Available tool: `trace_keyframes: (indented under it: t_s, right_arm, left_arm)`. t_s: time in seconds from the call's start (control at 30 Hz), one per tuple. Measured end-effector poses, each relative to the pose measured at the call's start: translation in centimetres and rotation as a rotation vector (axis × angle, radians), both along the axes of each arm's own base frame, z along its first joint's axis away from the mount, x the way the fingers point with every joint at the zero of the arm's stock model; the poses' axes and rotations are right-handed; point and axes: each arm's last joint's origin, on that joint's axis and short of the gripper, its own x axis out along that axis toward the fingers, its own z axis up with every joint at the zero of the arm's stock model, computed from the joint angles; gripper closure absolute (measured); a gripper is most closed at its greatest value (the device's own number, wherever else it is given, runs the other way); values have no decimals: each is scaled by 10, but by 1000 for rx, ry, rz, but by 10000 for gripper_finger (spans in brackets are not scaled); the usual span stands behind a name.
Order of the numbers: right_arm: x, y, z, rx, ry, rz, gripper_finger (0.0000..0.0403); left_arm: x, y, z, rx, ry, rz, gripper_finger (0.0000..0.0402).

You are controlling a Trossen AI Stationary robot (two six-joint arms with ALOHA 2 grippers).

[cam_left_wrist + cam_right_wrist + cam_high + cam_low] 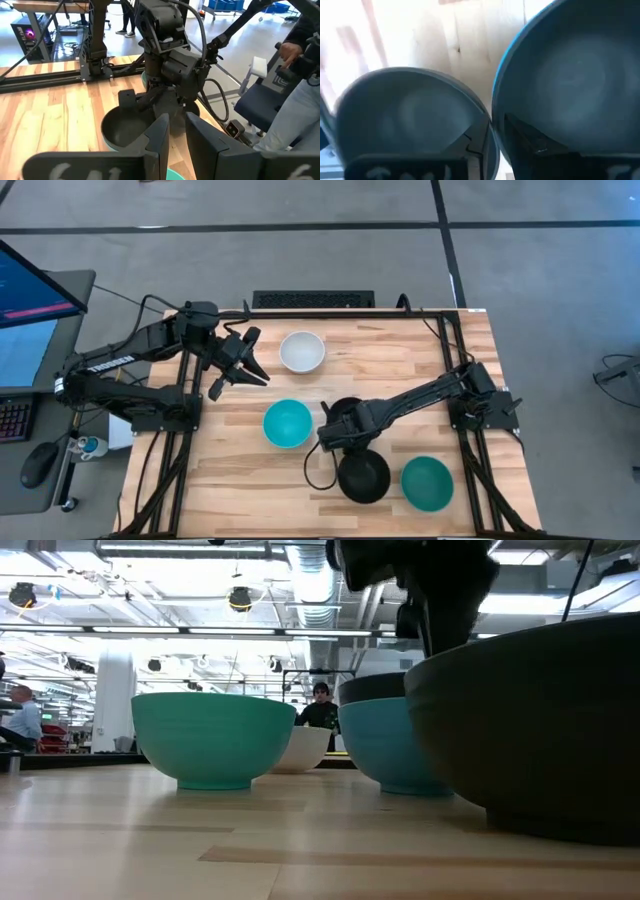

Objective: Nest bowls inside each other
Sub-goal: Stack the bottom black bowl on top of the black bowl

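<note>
A black bowl [347, 408] sits nested in a light blue bowl [400, 755], whose foot stands on the table near the middle. My right gripper [335, 438] is part open around their rim. A second black bowl [363, 476] and a teal green bowl [427, 483] stand near the front edge. A loose light blue bowl [287, 423] stands left of the nested pair, and a white bowl [302, 351] stands at the back. My left gripper [240, 365] hovers open and empty left of the white bowl. My right gripper straddles the nested pair's rim [496, 112] on its near side. One finger [530, 142] is inside the black bowl and the other [472, 150] is outside the blue rim. The fingers come almost straight down. The pair stands upright on the table.
The second black bowl [410, 120] stands close beside my right gripper on the near side. Black frame rails [455, 350] run along the table's left, right and far edges. A monitor [30, 290] stands off the table's left. People show in the room beyond [320, 705].
</note>
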Motion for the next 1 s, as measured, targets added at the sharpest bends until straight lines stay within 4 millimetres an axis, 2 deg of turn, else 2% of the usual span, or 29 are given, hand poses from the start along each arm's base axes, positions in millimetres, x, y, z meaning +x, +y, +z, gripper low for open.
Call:
trace_keyframes:
  t_s: [0.27,0.6,0.83,1.0]
  right_arm:
    - [4,-2,29,11,-49,-8,320]
    - [-9,10,29,-18,45,-10,320]
    - [-26,30,48,-93,-46,27,320]
    - [-43,33,60,-146,-80,-53,320]
  left_arm:
    - [0,0,0,-10,4,3,347]
    - [0,0,0,-13,6,4,347]
    - [0,0,0,-2,0,-2,347]
    - [0,0,0,14,-5,-8,347]
